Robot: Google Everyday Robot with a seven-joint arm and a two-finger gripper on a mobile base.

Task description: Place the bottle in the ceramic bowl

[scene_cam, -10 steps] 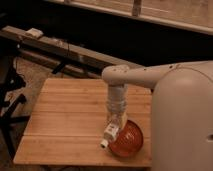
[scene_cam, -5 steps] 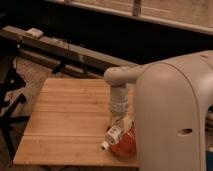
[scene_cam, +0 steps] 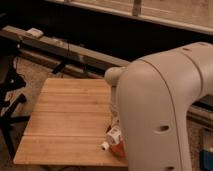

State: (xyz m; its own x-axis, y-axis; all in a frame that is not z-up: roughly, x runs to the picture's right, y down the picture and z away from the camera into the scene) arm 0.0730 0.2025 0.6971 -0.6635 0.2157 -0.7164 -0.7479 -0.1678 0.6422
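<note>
The small pale bottle (scene_cam: 113, 136) with a white cap (scene_cam: 104, 146) and reddish label lies tilted, cap pointing down-left, at the left rim of the orange-red ceramic bowl (scene_cam: 119, 147). Only a sliver of the bowl shows near the front right of the wooden table (scene_cam: 70, 115). The rest is hidden behind my large pale arm (scene_cam: 160, 110). My gripper (scene_cam: 115, 123) hangs from the wrist just above the bottle and is mostly covered by the arm. I cannot tell whether it still holds the bottle.
A dark rail (scene_cam: 60, 47) with a small white box (scene_cam: 35, 33) runs behind the table. A black stand with cables (scene_cam: 10, 95) is at the left. A blue object (scene_cam: 206, 158) sits on the floor at the right.
The arm's body has swung further across the view and now covers nearly all of the bowl. The bottle has stayed at the bowl's left rim, slightly lower.
</note>
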